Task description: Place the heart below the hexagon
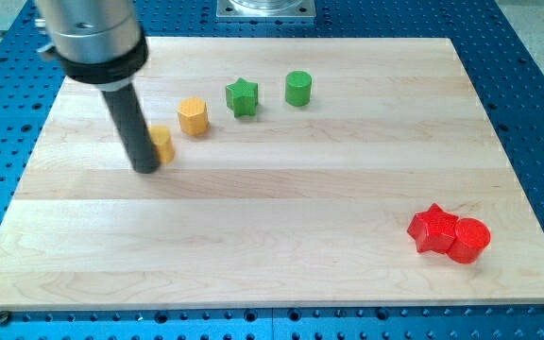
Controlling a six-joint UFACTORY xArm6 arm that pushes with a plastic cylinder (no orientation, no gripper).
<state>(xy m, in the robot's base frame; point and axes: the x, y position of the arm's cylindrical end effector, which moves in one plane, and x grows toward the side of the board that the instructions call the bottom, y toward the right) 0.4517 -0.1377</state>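
Observation:
A yellow hexagon block (193, 116) stands at the upper left of the wooden board (281, 208). A second yellow block (162, 143) sits just below and left of it. The rod partly hides this block, so its shape is unclear; it may be the heart. My tip (146, 169) rests on the board touching this block's left side, slightly lower in the view. The rod rises up and to the left from there.
A green star (242, 96) and a green cylinder (297, 88) stand right of the hexagon near the view's top. A red star (432, 229) and a red cylinder (468, 240) touch each other at the lower right.

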